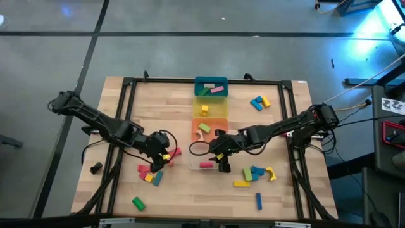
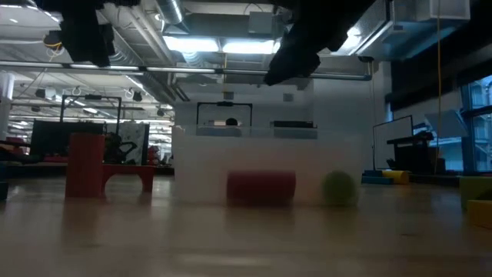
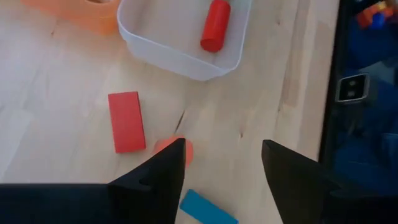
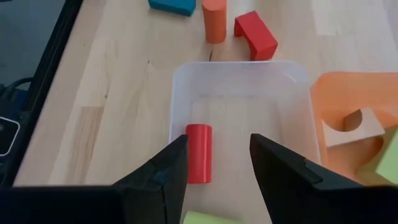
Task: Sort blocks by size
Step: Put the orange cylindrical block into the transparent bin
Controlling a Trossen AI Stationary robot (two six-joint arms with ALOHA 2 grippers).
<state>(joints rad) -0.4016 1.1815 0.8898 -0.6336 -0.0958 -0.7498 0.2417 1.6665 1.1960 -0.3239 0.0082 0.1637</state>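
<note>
The left tool hangs low over the counter toward its left front, fingers apart with nothing between them; just beyond its tips lie a red arch, an orange cylinder and a blue bar, all touching the wood. The right tool hovers above the clear bin near the counter's middle front, fingers apart and empty. Inside that bin a red cylinder lies on its side; a green piece shows beside it in the low view. Just outside the bin sit the same red arch and blue bar. The orange bin adjoins the clear one and holds a tan arch; the yellow bin and teal bin continue the row toward the far edge. Further blocks lie scattered near the right front corner and the right far corner, and one green block sits alone at the left front edge.
</note>
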